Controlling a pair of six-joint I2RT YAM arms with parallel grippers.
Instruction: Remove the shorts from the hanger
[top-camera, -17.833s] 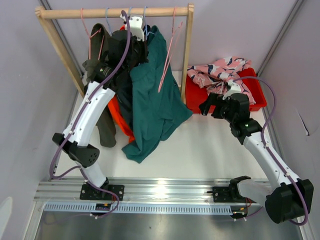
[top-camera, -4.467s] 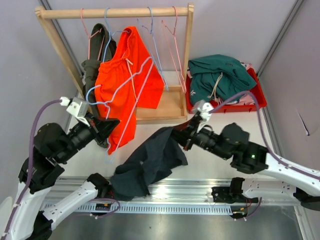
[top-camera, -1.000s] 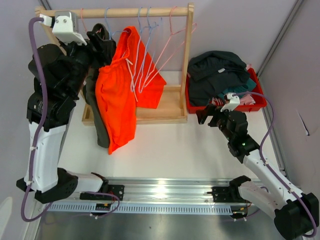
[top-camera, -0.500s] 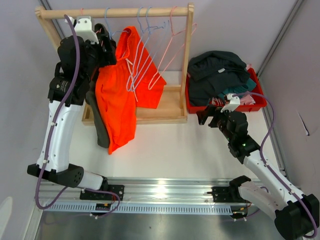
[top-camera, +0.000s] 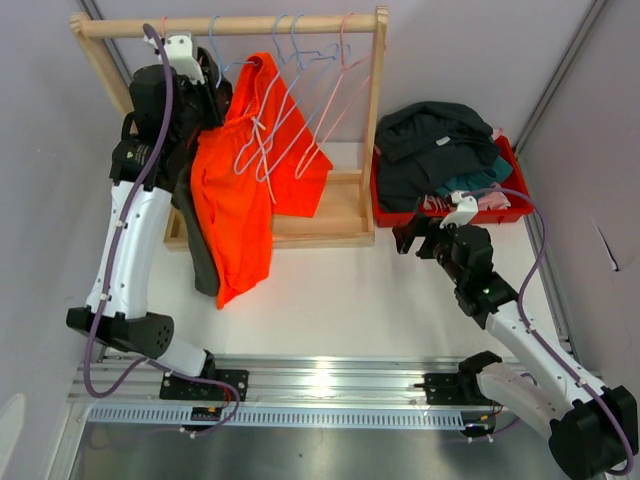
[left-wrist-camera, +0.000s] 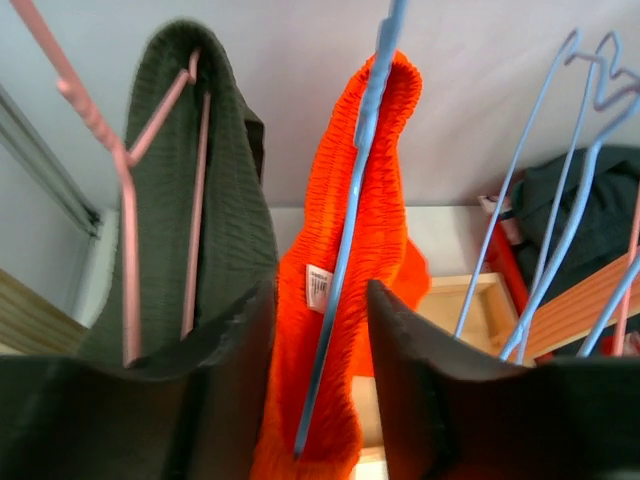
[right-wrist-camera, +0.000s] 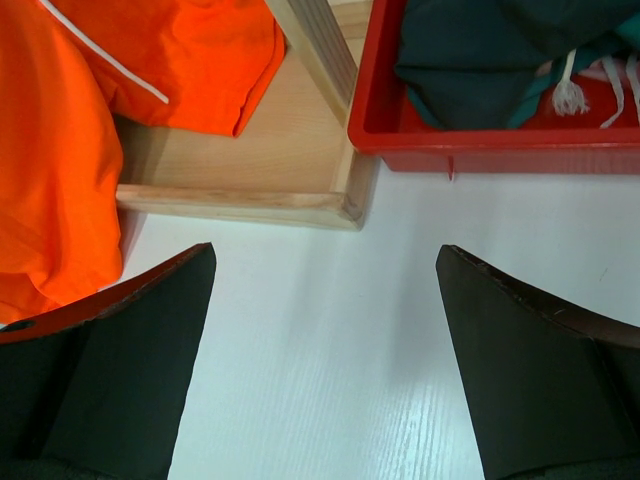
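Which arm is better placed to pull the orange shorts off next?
Left. The left gripper is open at the rail, orange shorts and blue hanger framed between its fingers. The right gripper is open, low over the table by the red bin.

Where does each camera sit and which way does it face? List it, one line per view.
Top external: above and behind the bases, looking down on the rack and red bin; left arm and right arm show.
Left wrist: high beside the rack, facing orange shorts on a blue hanger and olive shorts; left gripper open.
Right wrist: low over the table, looking down at the rack's base and the bin; right gripper open.
Shared: the orange shorts appear in all three.
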